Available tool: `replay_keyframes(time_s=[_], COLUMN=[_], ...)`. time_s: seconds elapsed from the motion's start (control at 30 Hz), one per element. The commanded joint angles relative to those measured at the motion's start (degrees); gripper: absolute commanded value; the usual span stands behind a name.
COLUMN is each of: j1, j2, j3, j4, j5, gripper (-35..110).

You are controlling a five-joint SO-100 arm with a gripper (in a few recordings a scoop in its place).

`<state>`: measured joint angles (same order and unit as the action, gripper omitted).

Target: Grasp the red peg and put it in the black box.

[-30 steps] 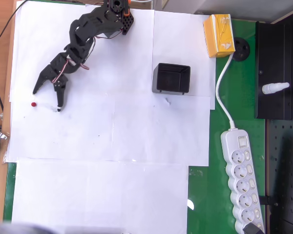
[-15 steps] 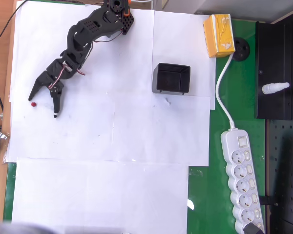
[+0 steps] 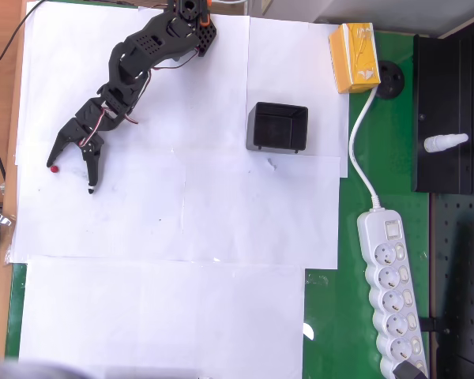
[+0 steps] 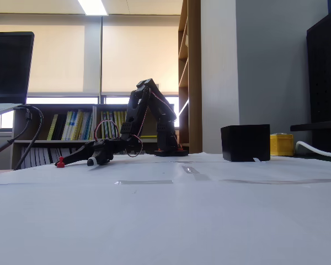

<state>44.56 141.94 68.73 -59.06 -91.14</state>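
The black arm [image 3: 134, 67] reaches from the top of the overhead view down toward 7 o'clock. Its end effector [image 3: 72, 175] sits low over the white paper [image 3: 182, 205] on the tabletop [image 3: 324, 316], and its two fingers are spread wide apart, holding nothing. One finger [image 3: 59, 146] points at the peg [image 3: 54, 167], and its tip is right next to the peg. The other finger [image 3: 92, 170] is longer and points toward 6 o'clock. The peg is a tiny red dot on the paper, at about 9 o'clock in the overhead view, sitting in the gap between the two fingers.

In the fixed view the peg [image 4: 60, 162] stands on the paper just past the end effector [image 4: 80, 160], which lies almost flat.

The box [image 3: 277, 127] stands well apart from the peg, at about 3 o'clock from the arm. It is open on top and dark inside. In the fixed view the box [image 4: 245, 142] looks like a black block.
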Motion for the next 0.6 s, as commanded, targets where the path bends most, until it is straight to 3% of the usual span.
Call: replay_keyframes(time_s=[0.0,0.57], j1=[0.6,0.5], j2=[-1.3,-1.3], j3=[1.8,1.2], j4=[-0.8,-0.2], j5=[-0.7,0.0], gripper=[48,30])
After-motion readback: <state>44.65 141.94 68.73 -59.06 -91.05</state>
